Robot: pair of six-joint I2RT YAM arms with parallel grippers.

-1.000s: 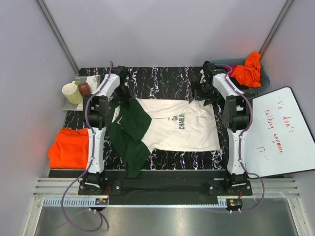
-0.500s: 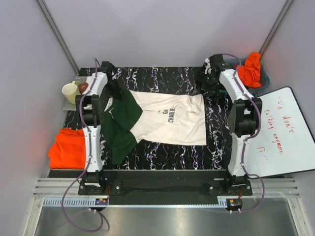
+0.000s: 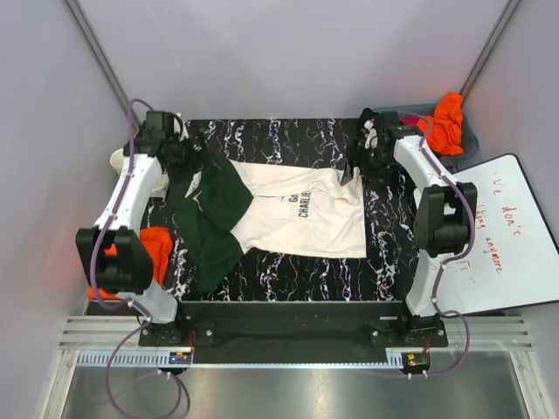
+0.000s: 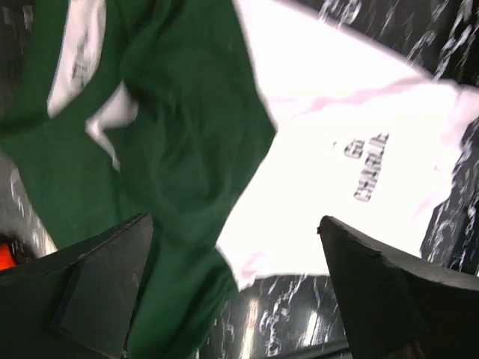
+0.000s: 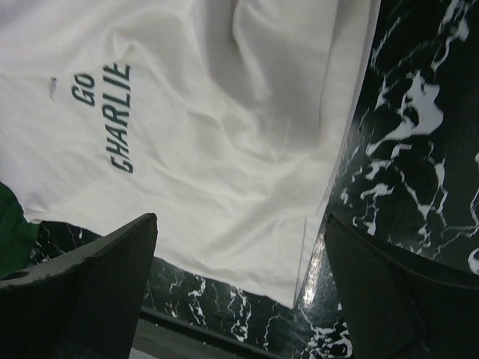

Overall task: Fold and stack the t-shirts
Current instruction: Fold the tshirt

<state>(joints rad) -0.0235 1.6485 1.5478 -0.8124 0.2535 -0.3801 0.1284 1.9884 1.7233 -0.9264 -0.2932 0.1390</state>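
Cream cloth with dark green sleeves, the t-shirt is lying spread on the black marbled surface between the two arms. Its green side is bunching in folds toward the left arm, while the cream body, lettered "GO CHARLIE", is stretching flat toward the right.

The left fingers are standing wide apart over the far left corner of the green cloth and are gripping nothing. The left wrist view is showing the shirt, blurred, in the gap between them. The right fingers are likewise spreading wide and holding nothing. They are hovering over the shirt's far right corner, where the cream hem is meeting the marbled top. Neither pair is touching the cloth.

An orange t-shirt is lying at the left edge of the surface, partly hidden behind the left arm. More orange cloth is heaping in a grey bin at the far right corner. A white board with red writing is resting to the right.
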